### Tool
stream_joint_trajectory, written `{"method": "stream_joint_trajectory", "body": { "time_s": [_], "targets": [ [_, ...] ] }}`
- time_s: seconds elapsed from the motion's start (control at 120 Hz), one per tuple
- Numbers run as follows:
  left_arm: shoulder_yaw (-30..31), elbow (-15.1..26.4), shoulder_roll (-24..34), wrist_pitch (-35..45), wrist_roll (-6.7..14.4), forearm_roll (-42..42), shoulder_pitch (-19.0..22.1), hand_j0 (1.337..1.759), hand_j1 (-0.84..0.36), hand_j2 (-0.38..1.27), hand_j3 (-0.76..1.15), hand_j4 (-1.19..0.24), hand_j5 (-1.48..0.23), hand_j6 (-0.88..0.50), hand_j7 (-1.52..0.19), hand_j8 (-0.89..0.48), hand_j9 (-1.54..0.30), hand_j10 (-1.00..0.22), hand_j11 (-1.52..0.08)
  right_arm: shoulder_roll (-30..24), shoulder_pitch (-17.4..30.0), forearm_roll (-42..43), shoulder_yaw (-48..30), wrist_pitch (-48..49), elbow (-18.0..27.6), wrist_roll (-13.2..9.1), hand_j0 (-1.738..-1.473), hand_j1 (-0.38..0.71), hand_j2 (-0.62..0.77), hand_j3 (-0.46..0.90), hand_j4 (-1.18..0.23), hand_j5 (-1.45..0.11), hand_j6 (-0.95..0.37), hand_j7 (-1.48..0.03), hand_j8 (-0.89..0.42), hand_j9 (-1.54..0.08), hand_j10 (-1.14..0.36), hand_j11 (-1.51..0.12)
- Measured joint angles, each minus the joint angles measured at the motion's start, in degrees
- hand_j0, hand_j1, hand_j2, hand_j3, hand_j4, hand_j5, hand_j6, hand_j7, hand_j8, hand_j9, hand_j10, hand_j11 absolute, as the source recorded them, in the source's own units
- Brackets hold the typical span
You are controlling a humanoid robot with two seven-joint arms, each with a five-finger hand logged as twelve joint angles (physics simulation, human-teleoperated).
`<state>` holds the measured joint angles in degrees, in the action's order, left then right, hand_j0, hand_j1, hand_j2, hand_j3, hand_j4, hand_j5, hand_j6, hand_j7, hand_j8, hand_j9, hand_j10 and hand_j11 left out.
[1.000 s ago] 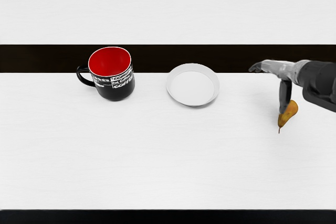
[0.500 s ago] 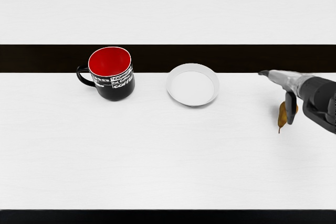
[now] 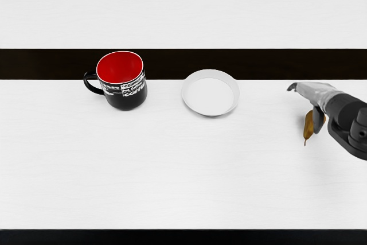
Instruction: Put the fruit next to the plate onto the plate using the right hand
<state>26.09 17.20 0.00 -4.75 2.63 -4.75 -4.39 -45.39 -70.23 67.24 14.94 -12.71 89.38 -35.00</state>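
Note:
A small brown-yellow pear [image 3: 308, 127] lies on the white table [image 3: 172, 159], well to the right of the white plate [image 3: 210, 92]. My right hand [image 3: 312, 102] comes in from the right edge and sits directly over the pear's top and right side. It is open: one finger stretches left and a dark finger hangs down against the pear's right flank. The pear rests on the table, with its stem pointing toward the front. The hand and wrist hide part of the fruit. The plate has nothing on it.
A black mug [image 3: 121, 80] with a red inside and white lettering stands left of the plate, its handle pointing left. A dark gap runs behind the table's far edge, with a white surface beyond it.
The right hand has pulled back to the right and turned, so the dark finger now covers more of the pear. The pear, plate and mug have not moved.

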Motion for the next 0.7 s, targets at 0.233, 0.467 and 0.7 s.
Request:
{"method": "stream_joint_trajectory", "body": {
  "time_s": [0.233, 0.467, 0.7],
  "targets": [
    [0.04, 0.05, 0.00, 0.08, 0.00, 0.00, 0.00, 1.658, 0.35, 0.00, 0.00, 0.00, 0.00, 0.00, 0.00, 0.00, 0.00, 0.00, 0.00, -0.78, 0.02, 0.67, 2.08, -2.05, 0.08, 0.00, -1.658, -0.05, -0.05, 0.00, -0.26, -0.33, -0.26, -0.33, -0.26, -0.33, -0.26, -0.33],
    [0.08, 0.03, 0.00, 0.09, 0.00, 0.00, 0.00, 1.658, 0.35, 0.00, 0.00, 0.00, 0.00, 0.00, 0.00, 0.00, 0.00, 0.00, 0.00, -1.13, 0.22, 0.74, 2.48, -2.68, 0.14, 0.00, -1.658, -0.02, -0.05, 0.00, -0.28, -0.36, -0.28, -0.36, -0.28, -0.36, -0.28, -0.36],
    [0.09, 0.10, 0.00, 0.09, 0.00, -0.02, 0.00, 1.658, 0.35, 0.00, 0.00, 0.00, 0.00, 0.00, 0.00, 0.00, 0.00, 0.00, 0.00, -0.61, 1.10, 1.19, 2.55, -2.92, -0.07, 0.00, -1.658, 0.01, -0.06, 0.00, -0.31, -0.39, -0.31, -0.39, -0.31, -0.39, -0.30, -0.39]
  ]
}}
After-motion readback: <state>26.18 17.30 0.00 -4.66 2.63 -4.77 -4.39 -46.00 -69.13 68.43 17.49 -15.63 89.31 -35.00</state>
